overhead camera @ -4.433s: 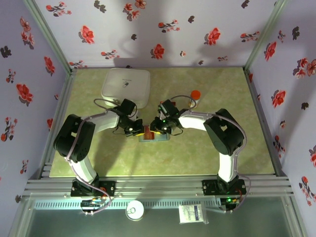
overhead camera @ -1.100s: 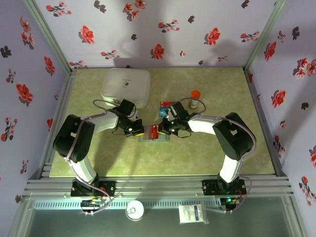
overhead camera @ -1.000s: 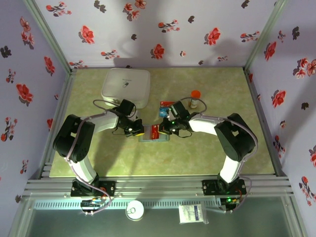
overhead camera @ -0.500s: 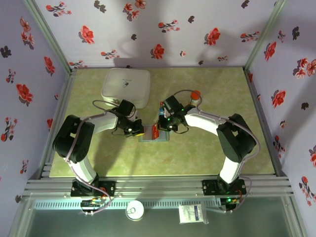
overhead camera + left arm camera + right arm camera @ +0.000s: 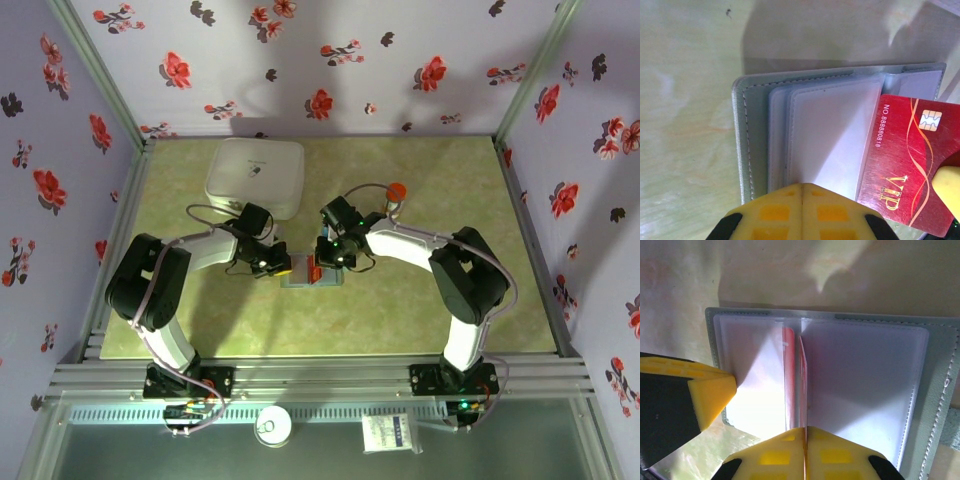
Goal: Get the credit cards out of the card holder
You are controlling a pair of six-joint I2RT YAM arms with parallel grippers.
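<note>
green tabletop (image 5: 420, 300) carries the open card holder (image 5: 757, 140) at centre, left gripper (image 5: 802, 200) pinched shut at its left sleeves (image 5: 830, 140), right gripper (image 5: 805, 440) clamped on the red card (image 5: 905, 160).

The left gripper (image 5: 801, 190) and right gripper (image 5: 805, 432) are apart over the card holder (image 5: 747, 140), the red card (image 5: 905, 155) pinched in the right one and a clear sleeve in the gap between them. A white box (image 5: 255, 172) blocks the far left; the table's (image 5: 470, 290) right side and near strip lie open.
</note>
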